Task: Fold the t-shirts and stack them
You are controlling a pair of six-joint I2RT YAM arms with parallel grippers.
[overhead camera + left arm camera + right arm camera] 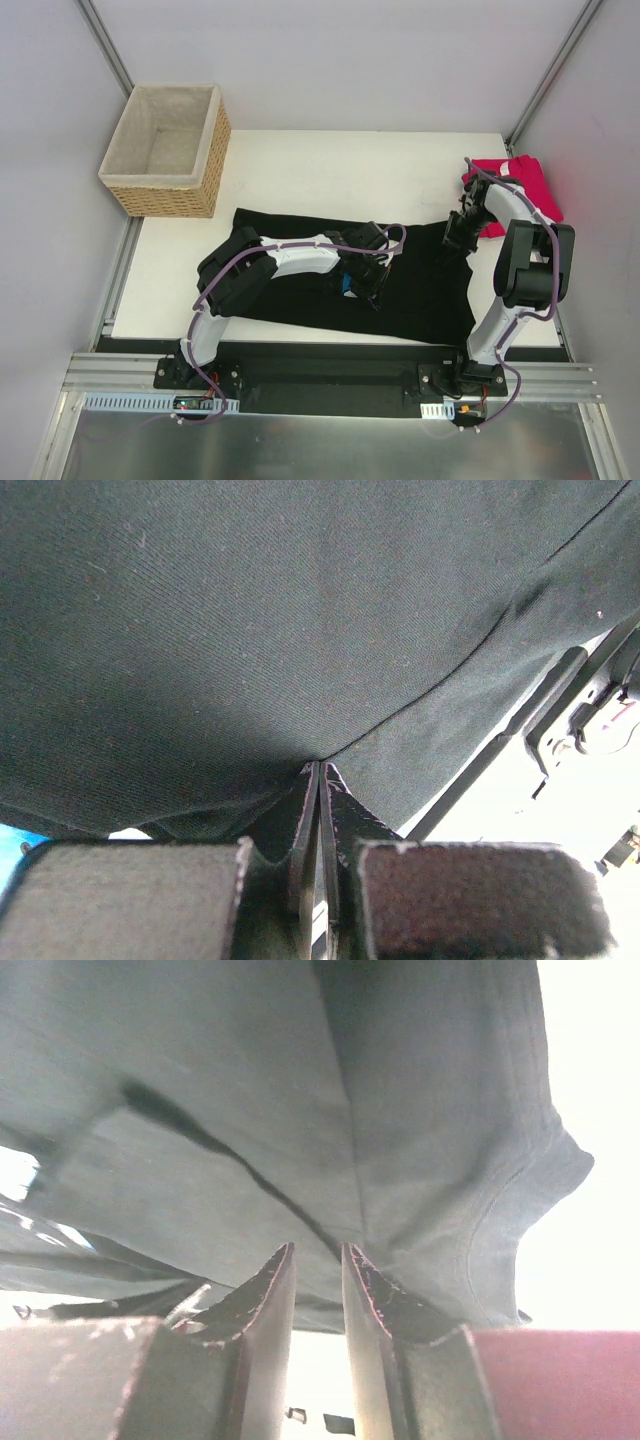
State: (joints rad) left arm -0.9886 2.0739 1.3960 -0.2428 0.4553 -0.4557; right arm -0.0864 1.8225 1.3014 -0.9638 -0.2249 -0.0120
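The black t-shirt lies spread across the near half of the white table. A bit of its blue print shows under my left arm. My left gripper is over the shirt's middle, its jaws pressed shut on a fold of the black cloth, which drapes away from the left gripper's tips. My right gripper is at the shirt's far right edge. The right gripper has a narrow gap between its fingers, nothing in it, and the black cloth lies just beyond. The pinkish-red t-shirt sits bunched at the back right corner.
A woven wicker basket with pale lining stands at the back left, beside the table's corner. A metal rail carrying both arm bases runs along the near edge. Grey walls close in on both sides.
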